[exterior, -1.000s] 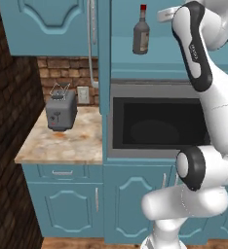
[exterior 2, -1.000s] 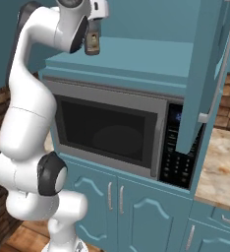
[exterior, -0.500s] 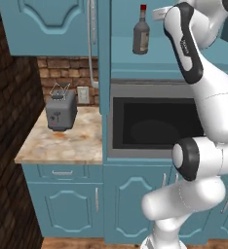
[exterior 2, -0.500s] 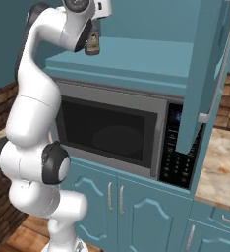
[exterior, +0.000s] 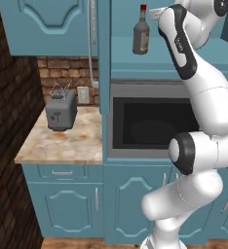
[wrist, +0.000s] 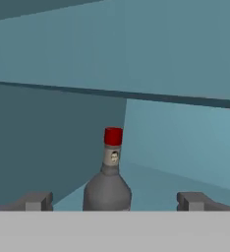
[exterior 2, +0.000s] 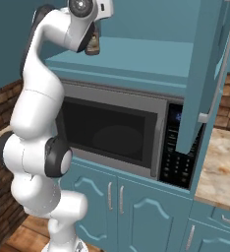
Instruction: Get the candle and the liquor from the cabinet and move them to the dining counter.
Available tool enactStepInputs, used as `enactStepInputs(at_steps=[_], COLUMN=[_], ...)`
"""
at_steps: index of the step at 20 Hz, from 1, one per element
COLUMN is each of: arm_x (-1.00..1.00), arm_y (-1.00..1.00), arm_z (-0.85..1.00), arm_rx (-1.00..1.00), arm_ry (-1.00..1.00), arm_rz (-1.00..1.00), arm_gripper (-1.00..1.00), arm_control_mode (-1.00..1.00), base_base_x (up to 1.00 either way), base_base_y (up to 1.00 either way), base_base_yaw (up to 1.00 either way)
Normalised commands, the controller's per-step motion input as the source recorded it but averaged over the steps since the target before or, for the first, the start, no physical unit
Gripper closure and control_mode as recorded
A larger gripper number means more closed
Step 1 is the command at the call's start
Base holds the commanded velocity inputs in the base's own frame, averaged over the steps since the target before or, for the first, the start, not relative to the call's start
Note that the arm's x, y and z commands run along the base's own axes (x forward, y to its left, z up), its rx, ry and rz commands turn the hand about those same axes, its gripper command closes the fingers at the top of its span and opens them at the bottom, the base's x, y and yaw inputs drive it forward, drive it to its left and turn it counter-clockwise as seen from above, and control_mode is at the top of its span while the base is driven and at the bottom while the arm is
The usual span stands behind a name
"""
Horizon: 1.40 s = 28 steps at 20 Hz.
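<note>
Since the earlier frames your arm [exterior: 203,97] has folded higher and closer to the cabinet, with the upper link now reaching into the top right of the left base view, while the bottle has kept its place.

You have the cabinet [exterior: 43,24] across the top of the left base view. Its open door [exterior 2: 208,74] hangs at the upper right of the right base view, with its long silver handle on the right edge. Below the shelf, the microwave [exterior 2: 117,133] fills the middle of the right base view, its dark window at centre and its keypad to the right.

At left centre of the left base view you see the small marble counter [exterior: 72,143], with the grey toaster [exterior: 61,112] standing on it against the brick wall.

The liquor [exterior: 141,35] stands upright on the cabinet shelf, at top centre of the left base view. In the right base view it is partly hidden behind the wrist at the upper left.

In the hand view the bottle sits at lower centre, red cap up, between the two tips. Your gripper [wrist: 116,202] is spread wide, its fingers [wrist: 36,201] apart on both sides of the bottle and not touching it.
</note>
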Motion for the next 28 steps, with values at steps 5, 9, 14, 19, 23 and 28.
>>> enactStepInputs(at_steps=[5, 9, 14, 19, 23, 28], arm_x=[0.21, 0.19, 0.12, 0.12, 0.14, 0.15], arm_y=[0.0, 0.0, 0.0, 0.05, 0.11, 0.13], arm_z=[0.0, 0.0, 0.03, 0.08, 0.01, 0.0], arm_rx=[0.0, 0.0, 0.0, 0.0, 0.0, 0.0], arm_ry=[-0.01, -0.02, 0.0, 0.0, 0.0, 0.0], arm_rz=[0.0, 0.0, 0.0, 0.0, 0.0, 0.0], arm_gripper=[-1.0, -1.0, -1.0, -1.0, -1.0, -1.0], arm_control_mode=[-1.0, -1.0, -1.0, -1.0, -1.0, -1.0], base_base_x=[0.0, 0.0, 0.0, 0.0, 0.0, 0.0], base_base_y=[0.0, 0.0, 0.0, 0.0, 0.0, 0.0], base_base_yaw=[0.0, 0.0, 0.0, 0.0, 0.0, 0.0])
